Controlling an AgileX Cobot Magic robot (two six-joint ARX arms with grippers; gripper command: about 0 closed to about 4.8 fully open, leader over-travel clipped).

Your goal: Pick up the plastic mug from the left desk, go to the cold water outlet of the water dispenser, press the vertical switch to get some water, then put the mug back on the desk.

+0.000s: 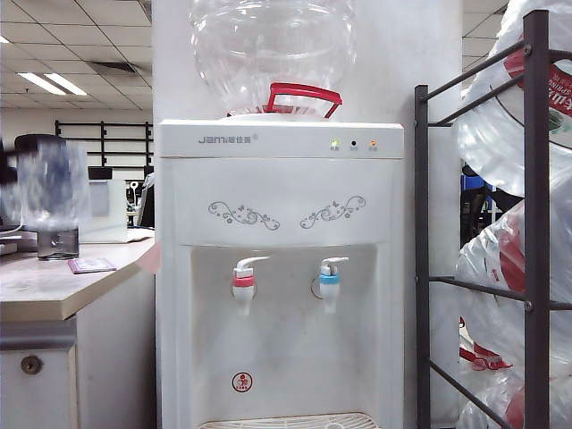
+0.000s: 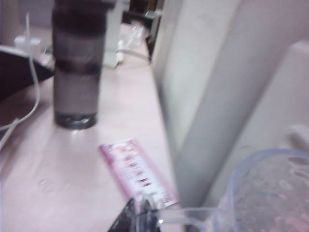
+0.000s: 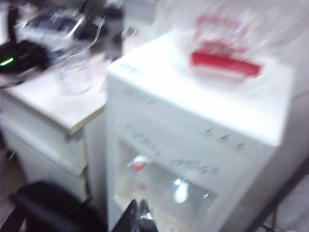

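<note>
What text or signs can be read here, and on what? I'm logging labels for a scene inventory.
"Jam": grey lettering on the water dispenser, upper left of its front; the small characters after it are too small to read.
Round red emblem, low on the dispenser front: unreadable.
Red label with white characters on a racked jug: cut off, unreadable.
Pink card on the left desk: print blurred.

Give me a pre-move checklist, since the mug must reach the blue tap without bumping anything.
1. Left gripper shut on the plastic mug: ok.
2. Mug held above the left desk: ok.
3. Space under the cold water outlet free: ok.
4. Vertical switch unpressed: cannot tell.
5. Right gripper shut, empty, back from the water dispenser: ok.
</note>
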